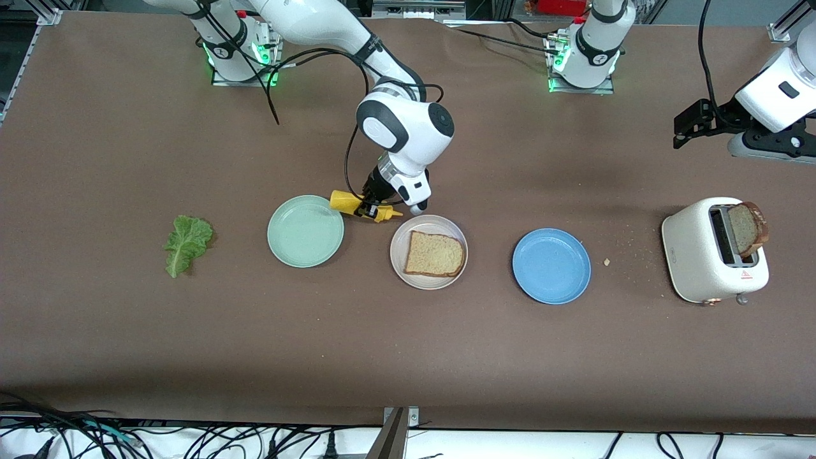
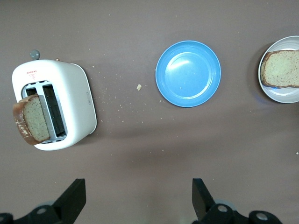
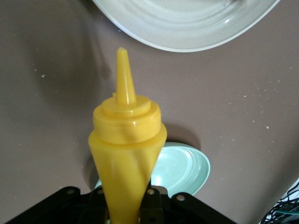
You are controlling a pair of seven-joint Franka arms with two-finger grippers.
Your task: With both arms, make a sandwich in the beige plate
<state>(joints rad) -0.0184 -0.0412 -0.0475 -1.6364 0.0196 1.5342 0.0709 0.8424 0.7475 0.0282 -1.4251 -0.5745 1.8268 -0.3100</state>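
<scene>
Counted three plates along the surface (image 1: 127,331): mint-green plate (image 1: 305,231), beige plate (image 1: 428,252), blue plate (image 1: 551,266). Two bread slices: first slice (image 1: 435,254) flat on the beige plate, second slice (image 1: 747,228) standing in the toaster (image 1: 711,250). One lettuce leaf (image 1: 187,243) toward the right arm's end. Right gripper (image 1: 371,208) clamped on the yellow bottle (image 1: 347,203), between the mint-green and beige plates. Left gripper (image 2: 135,200) spread wide, empty, waiting above the surface near the toaster.
</scene>
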